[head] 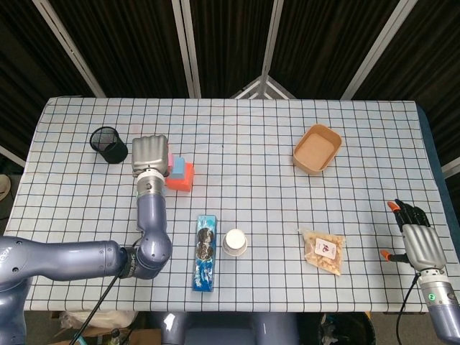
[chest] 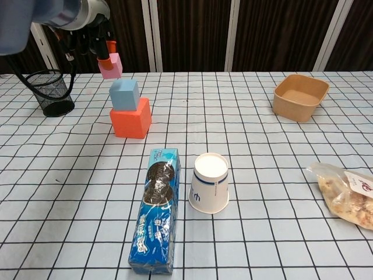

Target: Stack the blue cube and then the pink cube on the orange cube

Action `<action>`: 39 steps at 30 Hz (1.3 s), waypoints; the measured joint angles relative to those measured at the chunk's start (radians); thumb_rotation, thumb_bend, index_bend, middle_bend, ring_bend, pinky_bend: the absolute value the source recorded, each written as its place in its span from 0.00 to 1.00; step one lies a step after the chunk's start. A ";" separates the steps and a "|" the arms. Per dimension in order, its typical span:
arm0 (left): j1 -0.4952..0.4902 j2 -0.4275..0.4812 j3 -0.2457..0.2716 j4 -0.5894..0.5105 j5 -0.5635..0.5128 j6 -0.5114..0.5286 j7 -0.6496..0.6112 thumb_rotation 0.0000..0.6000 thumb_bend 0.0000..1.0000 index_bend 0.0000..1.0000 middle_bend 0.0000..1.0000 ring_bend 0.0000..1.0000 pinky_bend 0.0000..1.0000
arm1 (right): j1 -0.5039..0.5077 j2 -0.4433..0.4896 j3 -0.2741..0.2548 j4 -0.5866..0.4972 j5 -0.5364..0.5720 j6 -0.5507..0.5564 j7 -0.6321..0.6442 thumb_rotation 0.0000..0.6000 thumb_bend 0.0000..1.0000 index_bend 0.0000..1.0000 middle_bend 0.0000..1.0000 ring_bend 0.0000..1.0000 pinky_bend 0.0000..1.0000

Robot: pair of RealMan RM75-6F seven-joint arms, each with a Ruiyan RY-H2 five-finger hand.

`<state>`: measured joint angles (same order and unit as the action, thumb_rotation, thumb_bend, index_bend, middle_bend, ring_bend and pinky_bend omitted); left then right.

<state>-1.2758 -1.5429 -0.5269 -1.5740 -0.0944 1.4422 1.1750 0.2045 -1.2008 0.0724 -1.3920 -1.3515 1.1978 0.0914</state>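
Observation:
The blue cube sits on the orange cube at the left of the table; in the head view the blue cube and orange cube show just right of my left hand. That hand holds the pink cube in the air, tilted, just above and slightly left of the blue cube's top. Only a sliver of the pink cube shows from above. My right hand rests near the table's right front edge, fingers apart, holding nothing.
A black mesh pen cup stands left of the stack. A blue cookie pack and an upturned paper cup lie near the front. A brown bowl is at the back right, a snack bag at the right.

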 measured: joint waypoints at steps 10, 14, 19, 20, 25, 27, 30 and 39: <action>0.018 -0.019 0.010 0.057 0.024 -0.072 -0.007 1.00 0.44 0.52 0.86 0.70 0.72 | 0.005 -0.008 0.003 0.009 0.015 -0.017 -0.010 1.00 0.09 0.00 0.04 0.03 0.04; 0.017 -0.030 0.013 0.070 0.036 -0.082 -0.005 1.00 0.44 0.52 0.86 0.70 0.72 | 0.006 -0.009 0.004 0.010 0.018 -0.019 -0.012 1.00 0.09 0.00 0.04 0.03 0.04; 0.018 -0.039 0.013 0.084 0.041 -0.087 -0.004 1.00 0.44 0.52 0.86 0.70 0.72 | 0.007 -0.009 0.004 0.011 0.019 -0.021 -0.012 1.00 0.09 0.00 0.04 0.03 0.04; 0.020 -0.041 0.013 0.089 0.040 -0.089 -0.004 1.00 0.44 0.52 0.86 0.70 0.72 | 0.007 -0.009 0.005 0.011 0.020 -0.020 -0.011 1.00 0.09 0.00 0.04 0.03 0.04; 0.024 -0.051 0.013 0.108 0.043 -0.101 -0.004 1.00 0.44 0.52 0.86 0.70 0.72 | 0.008 -0.010 0.005 0.014 0.021 -0.023 -0.011 1.00 0.09 0.00 0.04 0.03 0.04; 0.024 -0.054 0.011 0.111 0.044 -0.103 -0.003 1.00 0.44 0.52 0.86 0.70 0.72 | 0.008 -0.011 0.005 0.014 0.021 -0.024 -0.012 1.00 0.10 0.00 0.04 0.03 0.04; 0.025 -0.057 0.010 0.116 0.048 -0.108 -0.004 1.00 0.44 0.52 0.86 0.70 0.72 | 0.009 -0.011 0.005 0.015 0.022 -0.026 -0.013 1.00 0.09 0.00 0.04 0.03 0.04; 0.020 -0.055 -0.002 0.092 0.054 -0.086 0.006 1.00 0.44 0.52 0.86 0.70 0.72 | 0.008 -0.009 0.005 0.013 0.022 -0.025 -0.011 1.00 0.09 0.00 0.04 0.03 0.04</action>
<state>-1.2560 -1.5981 -0.5289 -1.4817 -0.0401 1.3567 1.1808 0.2126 -1.2101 0.0773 -1.3791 -1.3297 1.1728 0.0805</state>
